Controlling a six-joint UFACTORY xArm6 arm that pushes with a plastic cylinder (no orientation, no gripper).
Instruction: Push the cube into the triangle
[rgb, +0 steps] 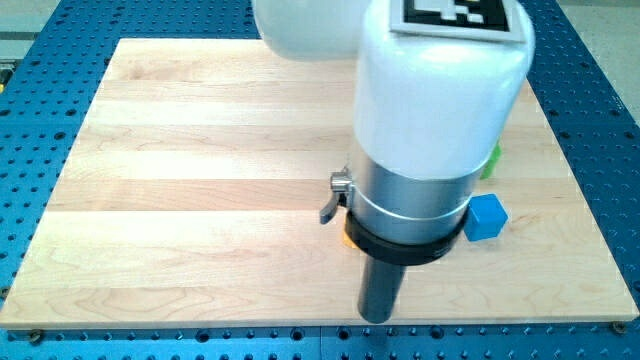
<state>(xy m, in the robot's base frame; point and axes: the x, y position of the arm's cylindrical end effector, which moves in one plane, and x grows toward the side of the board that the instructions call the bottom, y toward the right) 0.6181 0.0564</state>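
Observation:
A blue cube (486, 217) sits on the wooden board (200, 180) at the view's right, just right of the arm's body. A green block (492, 160) peeks out above it, mostly hidden by the white arm; its shape cannot be made out. A sliver of an orange block (347, 236) shows at the arm's left side, mostly hidden. My tip (377, 318) is near the board's bottom edge, below and left of the blue cube and below the orange block, touching neither.
The white and silver arm body (430, 120) covers the board's upper middle and right. A blue perforated table (40, 130) surrounds the board.

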